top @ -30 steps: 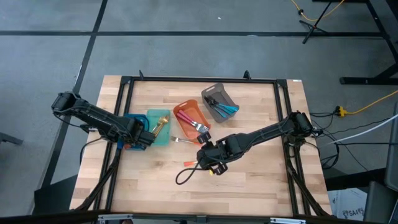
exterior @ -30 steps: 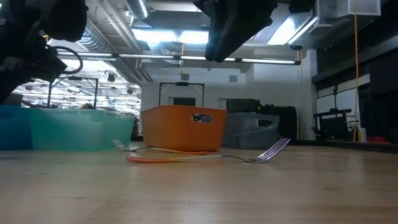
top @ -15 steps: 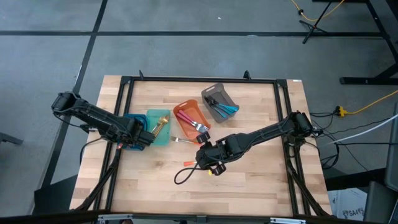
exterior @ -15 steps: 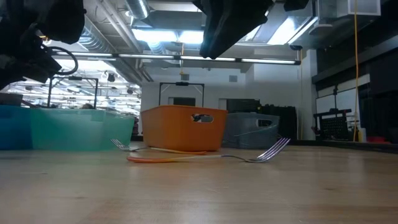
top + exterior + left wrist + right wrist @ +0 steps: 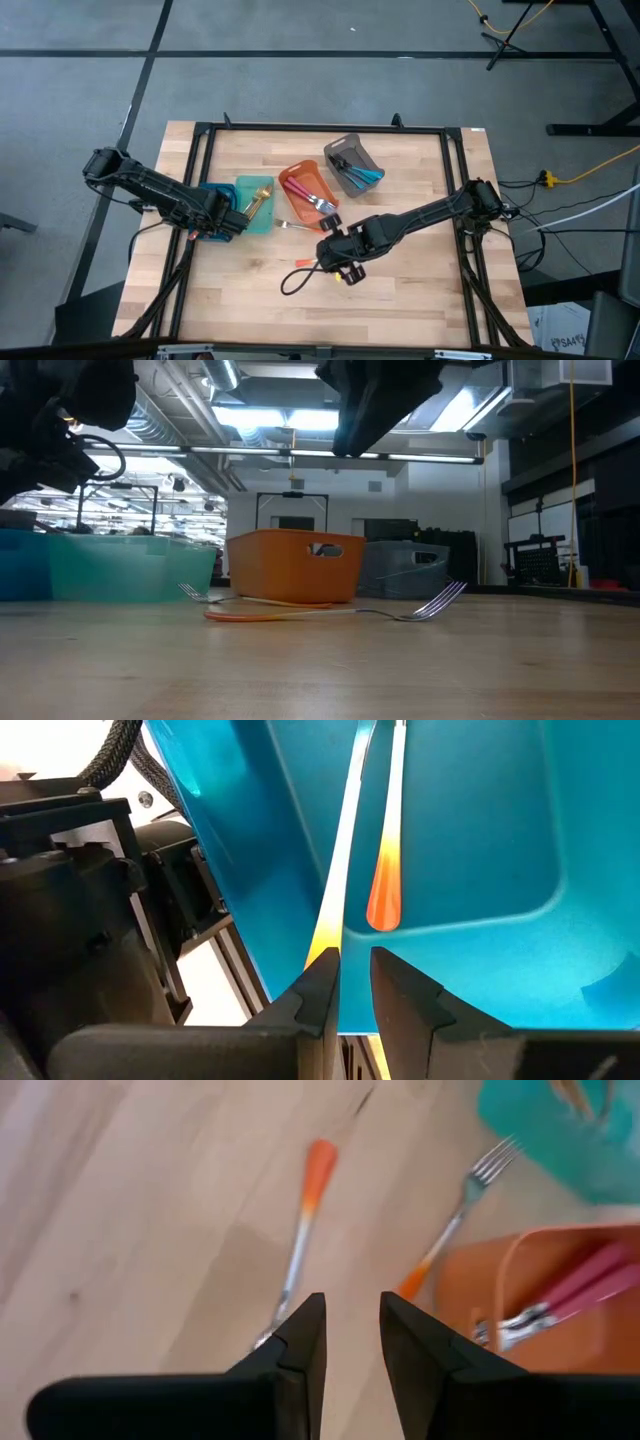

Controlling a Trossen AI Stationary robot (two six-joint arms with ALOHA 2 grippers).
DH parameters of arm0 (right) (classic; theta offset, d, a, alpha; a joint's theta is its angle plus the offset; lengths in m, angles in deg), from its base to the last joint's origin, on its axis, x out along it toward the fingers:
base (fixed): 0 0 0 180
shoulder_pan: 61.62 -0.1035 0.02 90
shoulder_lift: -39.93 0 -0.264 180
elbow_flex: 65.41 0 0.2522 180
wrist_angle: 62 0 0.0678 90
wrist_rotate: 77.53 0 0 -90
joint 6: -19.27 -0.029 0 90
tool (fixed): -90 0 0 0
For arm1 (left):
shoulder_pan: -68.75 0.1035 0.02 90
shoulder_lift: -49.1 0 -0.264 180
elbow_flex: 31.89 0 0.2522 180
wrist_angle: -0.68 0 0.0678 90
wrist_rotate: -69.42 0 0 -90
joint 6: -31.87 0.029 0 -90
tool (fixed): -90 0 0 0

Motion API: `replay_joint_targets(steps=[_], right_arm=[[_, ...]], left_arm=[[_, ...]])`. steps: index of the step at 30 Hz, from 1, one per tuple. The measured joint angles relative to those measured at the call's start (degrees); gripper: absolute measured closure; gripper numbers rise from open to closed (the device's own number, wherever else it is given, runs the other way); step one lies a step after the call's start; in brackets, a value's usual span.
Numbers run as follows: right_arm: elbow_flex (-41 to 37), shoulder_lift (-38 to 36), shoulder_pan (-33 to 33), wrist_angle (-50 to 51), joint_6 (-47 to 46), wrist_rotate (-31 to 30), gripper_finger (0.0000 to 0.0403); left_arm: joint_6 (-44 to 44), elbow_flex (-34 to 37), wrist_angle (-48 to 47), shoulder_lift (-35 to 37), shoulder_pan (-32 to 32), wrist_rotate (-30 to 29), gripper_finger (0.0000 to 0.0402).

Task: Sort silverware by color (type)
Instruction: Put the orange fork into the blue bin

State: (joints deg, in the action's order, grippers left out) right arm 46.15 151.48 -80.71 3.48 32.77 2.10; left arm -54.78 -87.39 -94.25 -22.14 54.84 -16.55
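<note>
My left gripper (image 5: pixel 352 982) hangs over the blue bin (image 5: pixel 480 840) at the table's left (image 5: pixel 228 224), slightly open and empty beside an orange-handled utensil (image 5: pixel 342 850). A second orange-handled utensil (image 5: pixel 385 885) lies in that bin. My right gripper (image 5: pixel 350 1330) stands narrowly open above the middle of the table (image 5: pixel 328 262), touching nothing. Below it an orange-handled fork (image 5: pixel 300 1230) lies flat on the wood. Another fork (image 5: pixel 455 1230) lies beside the orange bin (image 5: pixel 303 186). My left gripper has the utensil's orange-yellow handle (image 5: pixel 325 942) behind its left finger and nothing between its two fingers. The fingers slant steeply down from above and lie along the utensil. The metal shaft runs on past the fingertips, down into the blue bin; its far end is out of the picture.
The teal bin (image 5: pixel 256 205) holds a gold utensil (image 5: pixel 258 198). Pink-handled forks (image 5: pixel 320 205) lie in the orange bin, blue-handled ones (image 5: pixel 366 178) in the grey bin (image 5: pixel 350 160). A black cable loop (image 5: pixel 293 281) lies near the right gripper. Bare wood spreads along the near edge.
My right gripper has rolled a little about its own line while staying in place above the fork. The forks and bins have not moved.
</note>
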Motion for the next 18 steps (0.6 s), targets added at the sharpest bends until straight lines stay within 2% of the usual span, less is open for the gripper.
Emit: replay_joint_targets(steps=[9,18], right_arm=[[0.00,2.60,-0.02,1.03,-7.60,2.49,0.0317],[-0.02,8.53,0.00,1.10,-8.88,2.40,0.0317]], left_arm=[[0.57,-0.75,-0.28,0.00,-0.20,0.35,0.0349],[1.30,-8.91,-0.83,0.02,-3.05,-2.92,0.0349]])
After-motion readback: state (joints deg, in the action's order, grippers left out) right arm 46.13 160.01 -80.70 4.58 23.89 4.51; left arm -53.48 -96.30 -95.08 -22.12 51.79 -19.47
